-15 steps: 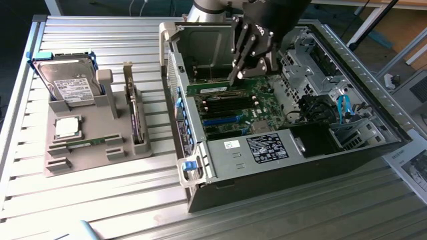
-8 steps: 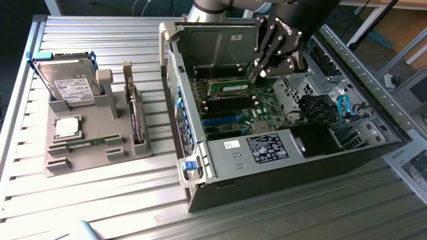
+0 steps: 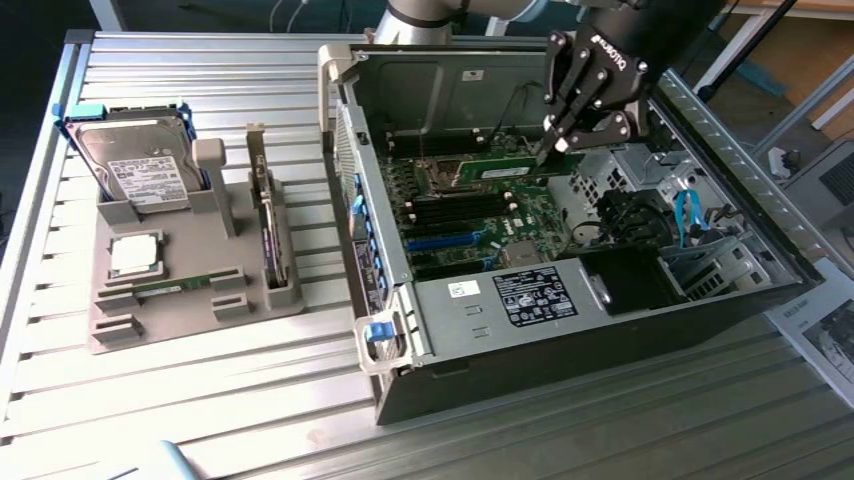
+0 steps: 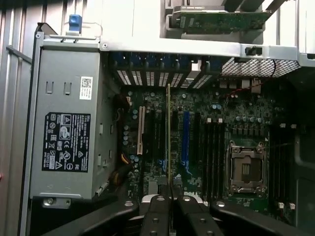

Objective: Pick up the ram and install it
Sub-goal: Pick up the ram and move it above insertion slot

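The gripper (image 3: 571, 143) (image 4: 170, 202) is inside the open case (image 3: 574, 355), its black fingers (image 4: 158, 212) pressed together on the ram (image 3: 514, 172) (image 4: 169, 137), pinching it by one end. In the exterior view the ram is a thin, narrow green stick reaching out sideways from the fingertips, with a pale label on its face. In the wrist view it shows edge-on, a slim greenish-gold line running straight out from between the fingers. It hangs over the motherboard (image 3: 467, 235) (image 4: 246, 110), parallel to the slots there; whether it touches the board cannot be told. Just past the fingertips, under the ram, lie a white slot (image 4: 141, 130) on one side of it and a blue slot (image 3: 441, 242) (image 4: 185, 135) on the other. Beyond the blue slot come the black memory slots (image 3: 454, 208) (image 4: 209, 152) and then the metal processor socket (image 4: 244, 167). Farther from the hand, on the white slot's side, stands the grey power supply (image 3: 527, 295) (image 4: 66, 128) with its black label. Well apart from the hand, outside the case toward the exterior view's left, a grey tray (image 3: 187, 315) rests on the slatted table (image 3: 200, 410). It holds a hard drive (image 3: 134, 165) upright at its far end, a square silver chip (image 3: 134, 255) lying flat, a dark card (image 3: 274, 230) standing on edge, and a spare stick (image 3: 174, 288), also green, lying near the chip.
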### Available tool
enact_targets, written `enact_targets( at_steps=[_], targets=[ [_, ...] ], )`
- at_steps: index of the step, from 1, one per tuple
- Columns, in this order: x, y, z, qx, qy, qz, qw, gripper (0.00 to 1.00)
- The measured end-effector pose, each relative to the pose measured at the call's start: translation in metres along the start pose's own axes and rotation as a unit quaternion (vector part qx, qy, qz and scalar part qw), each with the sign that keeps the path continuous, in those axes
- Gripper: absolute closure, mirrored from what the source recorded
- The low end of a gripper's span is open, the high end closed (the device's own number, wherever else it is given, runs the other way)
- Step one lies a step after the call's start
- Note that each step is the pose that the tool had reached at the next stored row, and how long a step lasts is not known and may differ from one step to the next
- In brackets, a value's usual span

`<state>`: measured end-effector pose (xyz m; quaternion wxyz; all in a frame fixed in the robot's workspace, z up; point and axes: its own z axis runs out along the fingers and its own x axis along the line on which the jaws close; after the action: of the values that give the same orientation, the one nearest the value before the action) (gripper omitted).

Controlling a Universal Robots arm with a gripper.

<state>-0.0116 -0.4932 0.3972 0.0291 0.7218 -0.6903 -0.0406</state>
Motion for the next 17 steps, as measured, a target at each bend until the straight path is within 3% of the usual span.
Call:
enact_targets(
  at_steps=[6, 17],
  targets=[
    [0.001, -0.0218, -0.0023, -0.0024, 0.0, 0.0, 1.0, 0.88],
    [0.001, -0.0229, -0.0023, -0.0018, -0.0001, 0.0, 1.0, 0.88]
  ],
)
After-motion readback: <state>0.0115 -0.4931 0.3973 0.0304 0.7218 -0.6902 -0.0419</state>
